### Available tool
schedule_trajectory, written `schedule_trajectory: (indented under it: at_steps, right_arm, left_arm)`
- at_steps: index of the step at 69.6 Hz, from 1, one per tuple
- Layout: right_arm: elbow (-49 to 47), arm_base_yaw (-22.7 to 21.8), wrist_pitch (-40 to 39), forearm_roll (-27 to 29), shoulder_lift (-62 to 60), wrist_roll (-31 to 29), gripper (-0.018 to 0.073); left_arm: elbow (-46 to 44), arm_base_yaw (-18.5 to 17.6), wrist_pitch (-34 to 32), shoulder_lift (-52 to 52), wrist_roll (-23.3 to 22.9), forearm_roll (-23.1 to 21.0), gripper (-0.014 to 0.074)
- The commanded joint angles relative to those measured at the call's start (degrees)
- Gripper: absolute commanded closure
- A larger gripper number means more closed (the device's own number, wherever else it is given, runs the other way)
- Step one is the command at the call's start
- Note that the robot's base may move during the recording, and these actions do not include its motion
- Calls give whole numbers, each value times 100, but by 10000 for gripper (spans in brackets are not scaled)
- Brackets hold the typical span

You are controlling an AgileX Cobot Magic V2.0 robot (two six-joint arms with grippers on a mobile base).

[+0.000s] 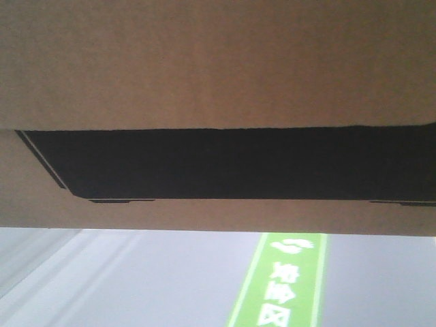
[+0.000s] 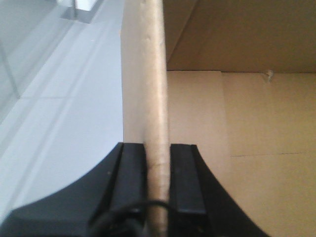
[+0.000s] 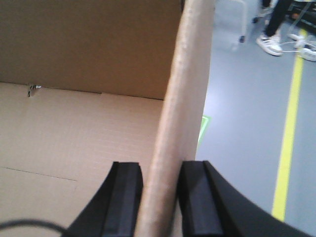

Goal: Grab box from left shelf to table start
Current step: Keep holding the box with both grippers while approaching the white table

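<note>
Surroundings first: we see grey floor [image 1: 136, 279] below the load and on both outer sides of it. In the front view a green strip [image 1: 279, 286] with white characters runs along the floor ahead. In the right wrist view a yellow line [image 3: 289, 128] runs along the floor. Near its far end, at the top of the frame, a person [image 3: 274, 22] in dark trousers and white shoes stands beside white cables [image 3: 303, 44], well apart from the arms. What blocks the front camera is the box [image 1: 218, 61] itself. Its brown cardboard and wide black panel [image 1: 231, 163] fill the upper part of that view at close range, with floor showing only under the lower edge. The left hand [image 2: 157, 150] is narrow, its black fingers [image 2: 131, 173] pressed on either face of one upright side wall, holding the box by it. A thin black cable [image 2: 143, 205] crosses the hand's base. The right hand [image 3: 160, 168] grips the opposite wall the same way, touching cardboard on both faces. As a container the box is open-topped. The interior seen from both wrists is bare cardboard: bottom flaps, a seam, and a small nick at the far fold.
</note>
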Motion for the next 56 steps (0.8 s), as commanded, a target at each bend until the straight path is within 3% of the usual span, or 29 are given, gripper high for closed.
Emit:
schedule_trajectory:
  at_steps: [1,56]
  right_arm:
    - [-200,-1,-1006,357,33,24,503]
    - [-200,-1,-1006,357,33,24,503]
  left_arm:
    - [-253,-100,-916,-45,-12,-723,693]
    - [-253,-100,-916,-45,-12,-723,693]
